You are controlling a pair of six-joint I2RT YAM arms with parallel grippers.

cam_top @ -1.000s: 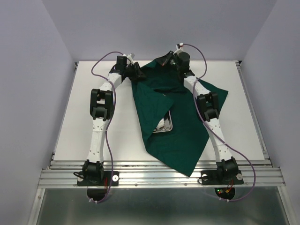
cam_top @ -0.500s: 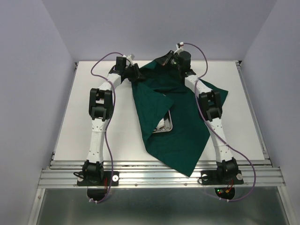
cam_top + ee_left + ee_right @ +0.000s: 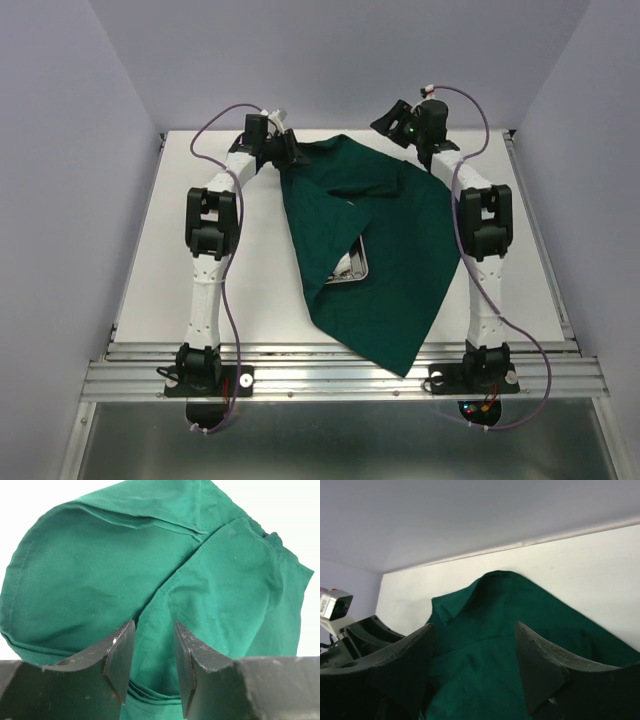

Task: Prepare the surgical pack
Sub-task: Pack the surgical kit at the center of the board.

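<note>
One dark green drape [image 3: 375, 250] rumpled over steel tray [image 3: 352, 270], left claw [image 3: 150, 665] open over drape, right claw [image 3: 472, 667] wide, empty

The drape [image 3: 375, 250] is lying across the middle of the table [image 3: 180, 250], running from the far edge toward the near one. The tray [image 3: 352, 268] is sitting tucked under it near the centre, only partly peeking out. The left gripper [image 3: 290, 152] is sitting at the drape's far-left corner, and the right gripper [image 3: 392, 118] is hanging above the far edge, apart from the cloth.
</note>
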